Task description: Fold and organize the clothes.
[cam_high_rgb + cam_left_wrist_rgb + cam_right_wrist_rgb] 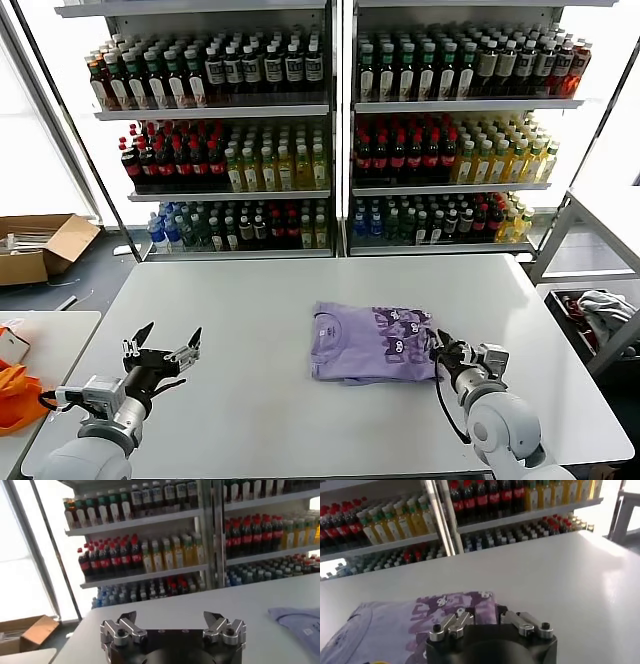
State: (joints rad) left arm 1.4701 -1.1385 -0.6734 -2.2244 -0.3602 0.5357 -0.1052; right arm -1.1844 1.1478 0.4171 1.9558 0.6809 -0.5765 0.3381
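A folded lavender T-shirt (372, 344) lies printed side up on a white table (250, 310), just right of the centre of the head view, its darker purple graphics facing up and its neckline toward the frame's left. About midway along the shirt's right edge sits the right gripper (447, 352), its fingertips at the edge of the cloth; in the right wrist view the right gripper (487, 621) shows its jaws a little apart over the printed fabric (420, 625), with a bit of the purple cloth between them. In the lower left of the head view the left gripper (162, 349) hangs above bare tabletop, well apart from the shirt, jaws spread wide and empty, as the left wrist view (173, 622) confirms. Behind the table, across the top of the frame, stand shelves of bottled drinks (320, 130). A cardboard box (40, 245) sits on the floor at the left edge.
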